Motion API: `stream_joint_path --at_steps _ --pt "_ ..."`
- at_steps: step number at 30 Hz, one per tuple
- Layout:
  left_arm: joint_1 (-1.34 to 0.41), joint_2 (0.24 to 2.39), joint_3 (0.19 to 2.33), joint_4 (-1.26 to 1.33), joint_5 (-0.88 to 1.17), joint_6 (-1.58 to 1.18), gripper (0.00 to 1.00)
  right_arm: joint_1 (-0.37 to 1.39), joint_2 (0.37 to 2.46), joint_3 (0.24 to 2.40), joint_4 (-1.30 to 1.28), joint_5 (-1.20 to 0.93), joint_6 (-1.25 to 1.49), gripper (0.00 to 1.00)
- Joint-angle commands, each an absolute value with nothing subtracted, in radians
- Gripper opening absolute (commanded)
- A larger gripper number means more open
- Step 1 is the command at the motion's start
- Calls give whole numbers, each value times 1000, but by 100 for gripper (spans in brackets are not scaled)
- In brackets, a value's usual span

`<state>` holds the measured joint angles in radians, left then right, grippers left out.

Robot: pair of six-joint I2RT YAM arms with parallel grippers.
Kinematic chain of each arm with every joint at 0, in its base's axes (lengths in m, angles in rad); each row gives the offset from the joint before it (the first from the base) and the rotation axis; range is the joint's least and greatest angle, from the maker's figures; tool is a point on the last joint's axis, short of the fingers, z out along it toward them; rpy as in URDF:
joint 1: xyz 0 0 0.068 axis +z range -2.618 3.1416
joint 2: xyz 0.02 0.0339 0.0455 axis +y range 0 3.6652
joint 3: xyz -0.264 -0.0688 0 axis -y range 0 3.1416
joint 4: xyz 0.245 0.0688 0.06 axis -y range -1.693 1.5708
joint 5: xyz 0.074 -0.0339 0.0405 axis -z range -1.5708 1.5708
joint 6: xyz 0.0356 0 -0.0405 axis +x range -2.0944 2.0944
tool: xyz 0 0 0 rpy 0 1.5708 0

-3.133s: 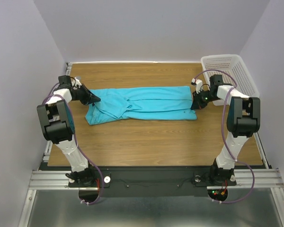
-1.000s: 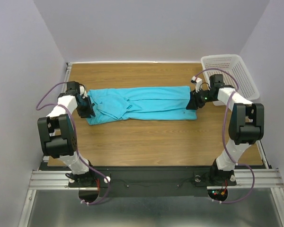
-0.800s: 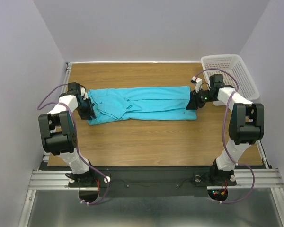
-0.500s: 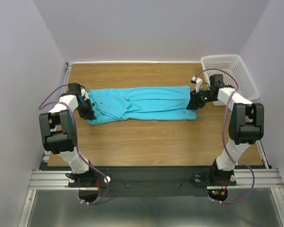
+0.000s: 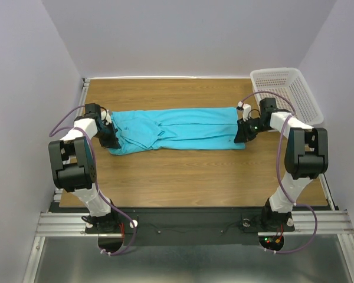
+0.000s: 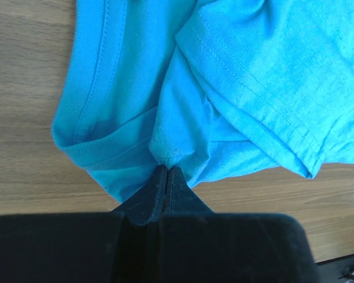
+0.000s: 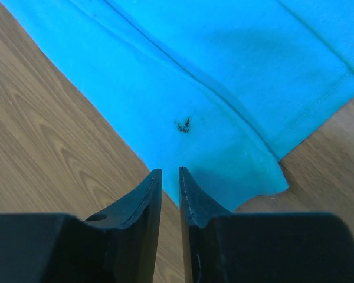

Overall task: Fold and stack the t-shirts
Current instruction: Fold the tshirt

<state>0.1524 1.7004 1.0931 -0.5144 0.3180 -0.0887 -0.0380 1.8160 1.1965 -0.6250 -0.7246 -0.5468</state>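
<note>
Wooden tabletop, left gripper now pinched shut on the bunched left end of the turquoise t-shirt, shirt stretched flat across the middle, right gripper narrower than a moment ago, slim gap left, tips over the right hem corner.

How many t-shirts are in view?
1: a turquoise t-shirt stretched across the table between the left tool and right tool. The white basket at far right shows none, though its near wall may hide something.
</note>
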Motion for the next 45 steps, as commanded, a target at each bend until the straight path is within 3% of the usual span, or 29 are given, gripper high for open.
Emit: stream_joint_path --at_steps 1,16,32,38,45 --pt "156 1646 1135 -537 324 -75 0 -37 1850 1206 -673 -724 -572 23" --pt "158 1652 1241 -583 181 -77 0 -28 1962 1235 -670 -551 -506 14" --pt "158 1795 1312 -575 80 -51 0 -28 1977 1239 -655 -502 -477 13" --pt "144 1813 1347 -561 -67 -43 0 -28 1977 1238 -652 -486 -474 12" --pt "54 1801 1351 -511 -106 -6 0 -28 1980 1239 -650 -488 -471 12"
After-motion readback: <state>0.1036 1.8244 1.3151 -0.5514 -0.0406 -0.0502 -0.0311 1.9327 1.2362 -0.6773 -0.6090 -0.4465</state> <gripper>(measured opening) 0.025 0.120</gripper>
